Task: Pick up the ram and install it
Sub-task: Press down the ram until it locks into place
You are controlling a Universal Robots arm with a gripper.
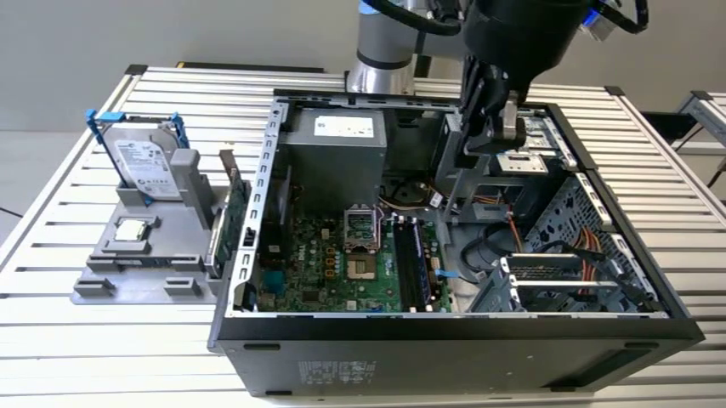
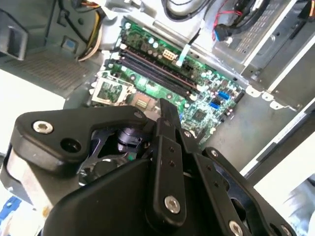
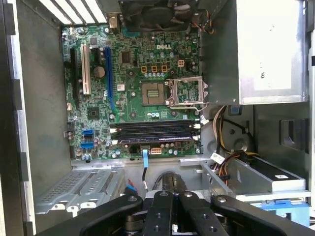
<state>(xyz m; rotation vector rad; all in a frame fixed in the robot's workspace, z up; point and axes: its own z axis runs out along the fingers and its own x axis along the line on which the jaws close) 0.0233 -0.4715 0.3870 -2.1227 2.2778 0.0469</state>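
One gripper (image 3: 169, 189) above open computer case (image 1: 454, 327), fingers pressed together, holding nothing visible; expansion card standing outside beside hard drive (image 1: 145, 163). Best approached squarely, gripped edge-on.

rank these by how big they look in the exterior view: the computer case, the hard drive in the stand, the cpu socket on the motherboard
1. computer case, by far the largest.
2. hard drive, upright in the grey stand.
3. cpu socket, smallest.

No close calls; nearness to the camera does not change the order.
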